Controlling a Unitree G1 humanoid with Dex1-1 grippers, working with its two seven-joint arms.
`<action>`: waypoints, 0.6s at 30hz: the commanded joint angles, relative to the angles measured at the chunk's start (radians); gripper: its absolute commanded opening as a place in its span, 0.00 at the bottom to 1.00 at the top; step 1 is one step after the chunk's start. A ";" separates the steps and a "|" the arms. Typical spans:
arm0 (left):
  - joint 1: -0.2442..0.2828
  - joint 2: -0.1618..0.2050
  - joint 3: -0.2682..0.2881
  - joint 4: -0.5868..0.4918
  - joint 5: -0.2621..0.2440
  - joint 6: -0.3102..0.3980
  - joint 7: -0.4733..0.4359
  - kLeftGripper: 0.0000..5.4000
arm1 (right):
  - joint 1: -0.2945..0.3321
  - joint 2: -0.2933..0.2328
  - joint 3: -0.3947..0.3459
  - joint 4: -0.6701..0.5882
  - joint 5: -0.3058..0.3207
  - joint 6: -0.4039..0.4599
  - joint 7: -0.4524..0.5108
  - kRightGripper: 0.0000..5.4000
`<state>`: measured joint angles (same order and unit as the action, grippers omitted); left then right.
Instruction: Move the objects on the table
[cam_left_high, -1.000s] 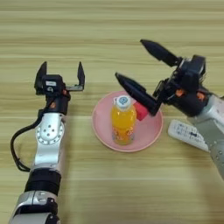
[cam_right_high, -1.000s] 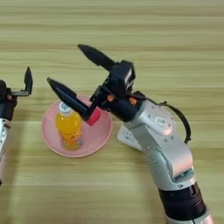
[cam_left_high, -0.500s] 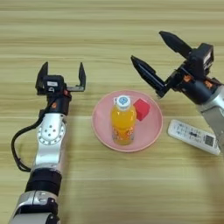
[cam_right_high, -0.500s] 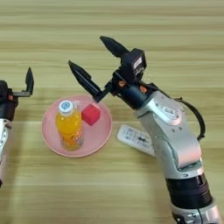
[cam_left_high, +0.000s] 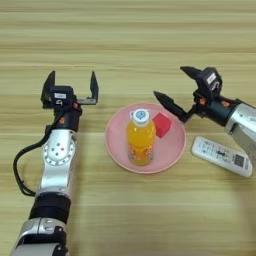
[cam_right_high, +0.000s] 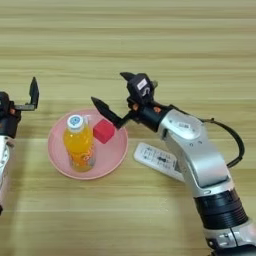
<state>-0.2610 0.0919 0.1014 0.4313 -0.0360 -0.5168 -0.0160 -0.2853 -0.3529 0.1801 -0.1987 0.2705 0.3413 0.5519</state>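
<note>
Right gripper (cam_right_high: 116, 96) is withdrawn rightward off plate (cam_left_high: 172, 155), jaws wide, nothing held. Remote (cam_left_high: 221, 155) lies on table (cam_left_high: 128, 40); bottle (cam_left_high: 140, 138), cube (cam_left_high: 161, 124) sit on plate. Left gripper (cam_left_high: 71, 87) parked open. Remote judged next; descent required.

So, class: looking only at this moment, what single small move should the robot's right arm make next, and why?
Probably swing the open right gripper back and down toward the white rectangular remote, which lies alone on the wooden table. The orange juice bottle and small red cube already sit on the round pink plate.
</note>
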 joint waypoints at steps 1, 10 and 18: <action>-0.019 -0.001 -0.003 0.004 0.011 -0.001 0.004 1.00 | 0.011 -0.022 0.044 0.067 -0.045 -0.003 0.046 1.00; -0.021 0.000 -0.002 0.008 0.009 -0.001 0.002 1.00 | -0.008 -0.007 0.060 0.224 -0.118 -0.070 0.075 1.00; -0.023 0.001 -0.002 0.010 0.009 -0.001 0.001 1.00 | -0.009 -0.007 0.089 0.294 -0.167 -0.114 0.118 1.00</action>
<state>-0.2678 0.0923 0.1021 0.4329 -0.0364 -0.5168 -0.0148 -0.2785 -0.3551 0.2605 0.0834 0.1218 0.2430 0.6583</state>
